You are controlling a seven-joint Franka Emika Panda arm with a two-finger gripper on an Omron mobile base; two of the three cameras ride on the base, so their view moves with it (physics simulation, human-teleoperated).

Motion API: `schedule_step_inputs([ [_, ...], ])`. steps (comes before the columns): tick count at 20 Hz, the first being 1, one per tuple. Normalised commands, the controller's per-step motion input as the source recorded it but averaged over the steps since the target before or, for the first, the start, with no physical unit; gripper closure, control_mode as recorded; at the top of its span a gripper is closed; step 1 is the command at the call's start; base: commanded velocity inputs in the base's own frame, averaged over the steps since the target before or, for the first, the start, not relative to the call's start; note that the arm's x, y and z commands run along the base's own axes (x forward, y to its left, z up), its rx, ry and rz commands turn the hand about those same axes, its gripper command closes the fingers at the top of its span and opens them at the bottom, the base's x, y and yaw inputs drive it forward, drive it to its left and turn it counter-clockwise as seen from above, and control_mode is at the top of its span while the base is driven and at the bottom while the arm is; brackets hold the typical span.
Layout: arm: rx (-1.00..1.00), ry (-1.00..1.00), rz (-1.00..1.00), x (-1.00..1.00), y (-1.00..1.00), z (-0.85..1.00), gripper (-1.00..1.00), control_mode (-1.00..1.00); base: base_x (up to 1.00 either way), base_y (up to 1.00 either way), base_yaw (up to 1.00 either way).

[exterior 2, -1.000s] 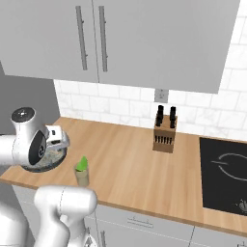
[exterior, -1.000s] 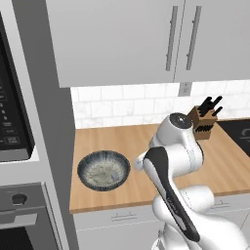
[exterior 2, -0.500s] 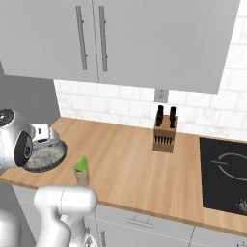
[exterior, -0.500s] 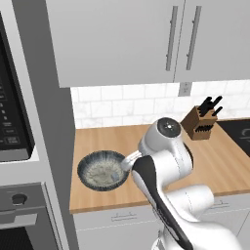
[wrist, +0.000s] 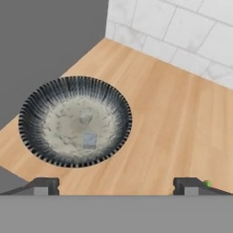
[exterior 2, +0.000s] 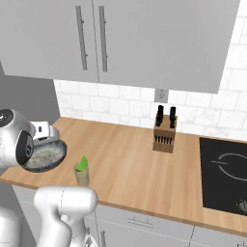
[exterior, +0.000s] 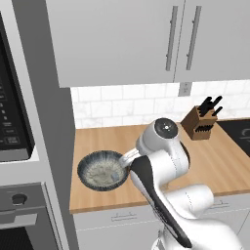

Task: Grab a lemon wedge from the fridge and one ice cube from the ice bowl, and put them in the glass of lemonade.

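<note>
- The tool (wrist: 116, 185) is hanging above the wooden surface (wrist: 182, 118), just beside the ice bowl (wrist: 75, 120), with its two dark tips spread wide and nothing between them.
- The ice bowl is sitting on the surface near its left end, close to the front edge; a small pale ice cube (wrist: 89, 140) is lying inside it, toward the tool's side.
- The glass of lemonade (exterior 2: 82, 174) is standing just right of the ice bowl, with a green wedge showing at its rim.
- The knife block (exterior 2: 164, 135) is standing well right of the ice bowl, by the tiled wall.
</note>
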Motion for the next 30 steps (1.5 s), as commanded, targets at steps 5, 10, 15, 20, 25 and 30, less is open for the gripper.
schedule_step_inputs([
  [5,0.00,0.11,0.00,0.45,0.00,0.07,-1.00,-1.00,0.00,0.00,0.00],
  [10,0.00,0.05,0.00,0.06,0.02,0.11,-1.00,-1.00,0.00,0.00,0.00],
  [15,0.00,0.00,0.02,-0.02,0.22,0.19,-1.00,-1.00,0.00,0.00,0.00],
  [20,0.03,0.01,0.10,-0.42,0.16,-0.22,-1.00,-1.00,0.00,0.00,0.00],
  [25,-0.07,0.16,0.07,-0.20,0.34,-0.35,-1.00,-1.00,0.00,0.00,0.00],
  [30,-0.24,0.43,0.01,0.41,0.48,-0.12,-1.00,-1.00,0.00,0.00,0.00],
])
